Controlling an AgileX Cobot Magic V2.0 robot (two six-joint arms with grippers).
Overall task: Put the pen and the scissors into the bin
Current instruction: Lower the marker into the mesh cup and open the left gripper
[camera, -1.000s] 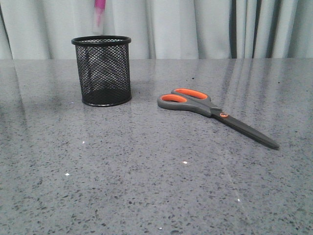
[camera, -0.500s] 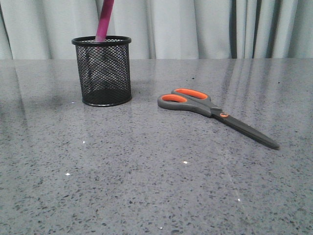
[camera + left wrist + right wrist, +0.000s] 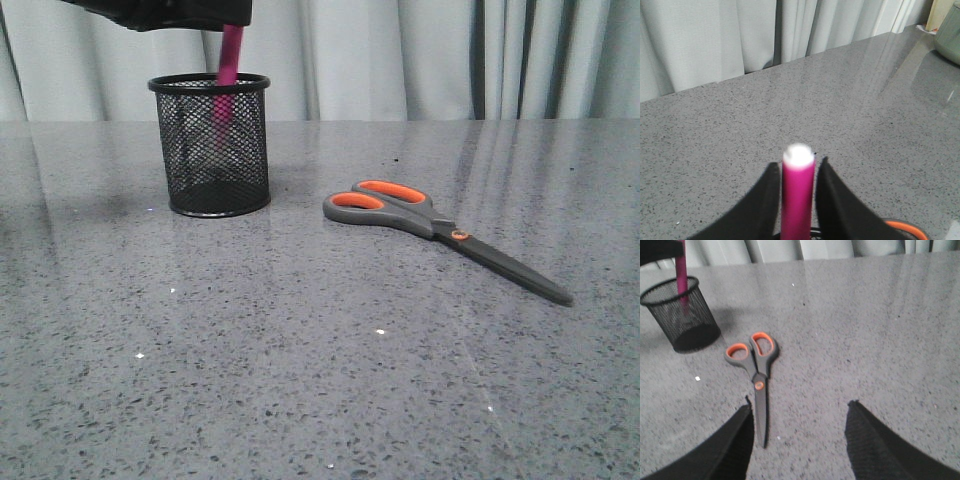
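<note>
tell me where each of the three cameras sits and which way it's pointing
Front view: low, near table height, looking forward toward the curtain; shows the bin, the pen in it, the scissors, and the left gripper at the top edge.
Left wrist view: on the left arm, above the bin, looking across the table to the curtain; its dark fingers flank the pen.
Right wrist view: on the right arm, looking down at the scissors; the right gripper hangs open.
Shared: front and right wrist views both show bin, pen and scissors.

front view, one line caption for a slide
Left gripper lowers pink pen into mesh bin; scissors wait on table.
</note>
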